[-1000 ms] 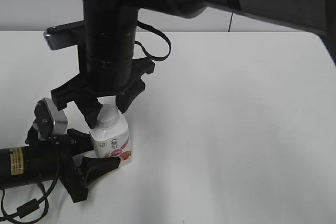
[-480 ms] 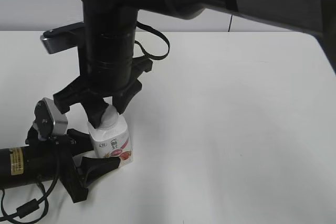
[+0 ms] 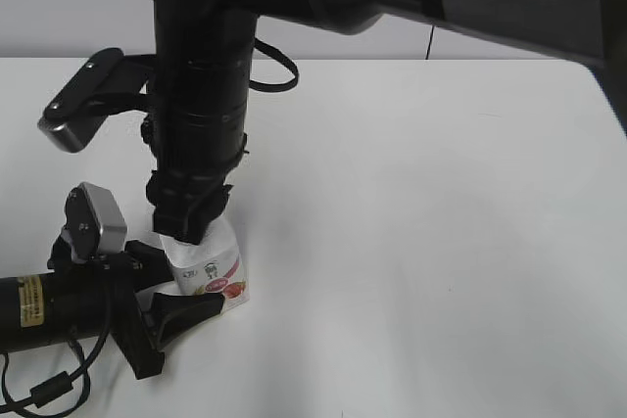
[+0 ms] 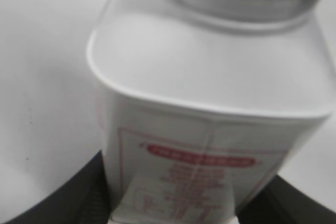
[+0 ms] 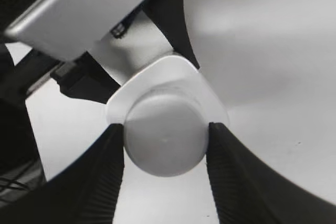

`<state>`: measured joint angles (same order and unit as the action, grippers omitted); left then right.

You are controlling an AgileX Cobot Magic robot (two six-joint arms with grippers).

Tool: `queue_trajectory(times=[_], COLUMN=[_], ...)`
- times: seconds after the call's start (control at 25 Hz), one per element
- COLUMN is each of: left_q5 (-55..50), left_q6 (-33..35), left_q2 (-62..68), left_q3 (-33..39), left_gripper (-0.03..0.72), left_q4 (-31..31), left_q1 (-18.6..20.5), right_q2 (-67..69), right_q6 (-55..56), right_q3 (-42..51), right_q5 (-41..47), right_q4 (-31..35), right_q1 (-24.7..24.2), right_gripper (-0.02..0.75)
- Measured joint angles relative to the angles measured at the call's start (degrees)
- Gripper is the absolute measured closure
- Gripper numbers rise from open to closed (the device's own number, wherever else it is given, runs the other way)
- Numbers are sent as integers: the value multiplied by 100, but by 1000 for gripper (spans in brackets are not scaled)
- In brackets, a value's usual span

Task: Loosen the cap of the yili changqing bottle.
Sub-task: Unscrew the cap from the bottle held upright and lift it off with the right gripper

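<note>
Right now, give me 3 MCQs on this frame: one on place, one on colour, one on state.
1. Where does the yili changqing bottle stand?
A. table's left front
B. table's far right
C. on a tray

2. What colour is the cap?
A. blue
B. white
C. black

3. How does the right gripper stand?
A. open, beside the bottle
B. shut on the cap
C. lying flat on the table

Key: 1 A, the exterior view shows it low on the left of the white table, between the left gripper fingers. 2 B, the right wrist view shows a white top. 3 B, black fingers press both sides.
</note>
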<state>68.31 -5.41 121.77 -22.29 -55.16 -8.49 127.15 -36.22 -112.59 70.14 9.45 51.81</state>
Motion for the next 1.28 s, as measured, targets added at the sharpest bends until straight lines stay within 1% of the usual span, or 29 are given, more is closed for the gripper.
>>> queue_trajectory(times=[0.16, 0.52, 0.8, 1.0, 1.08, 1.2, 1.28], left_q5=[0, -10, -10, -6, -6, -6, -11], left_q6=[2, 2, 2, 2, 2, 2, 2], left_q2=[0, 0, 0, 0, 0, 0, 0], left_q3=[0, 0, 0, 0, 0, 0, 0], left_gripper=[281, 282, 282, 283, 283, 283, 283], left_q4=[0, 9, 16, 11, 11, 11, 11], left_q1=[0, 0, 0, 0, 0, 0, 0], right_q2=[0, 0, -12, -126, -243, -433, -529], right_q6=[-851, -1596, -1650, -1426, -1316, -1140, -621], right_q3=[-19, -19, -30, -30, -30, -34, -34], right_q5=[0, 0, 0, 0, 0, 0, 0], right_q4=[-41, -207, -218, -320, -315, -301, -261], right_q1=[0, 11, 11, 17, 17, 17, 17], right_gripper=[350, 351, 349, 232, 212, 204, 203])
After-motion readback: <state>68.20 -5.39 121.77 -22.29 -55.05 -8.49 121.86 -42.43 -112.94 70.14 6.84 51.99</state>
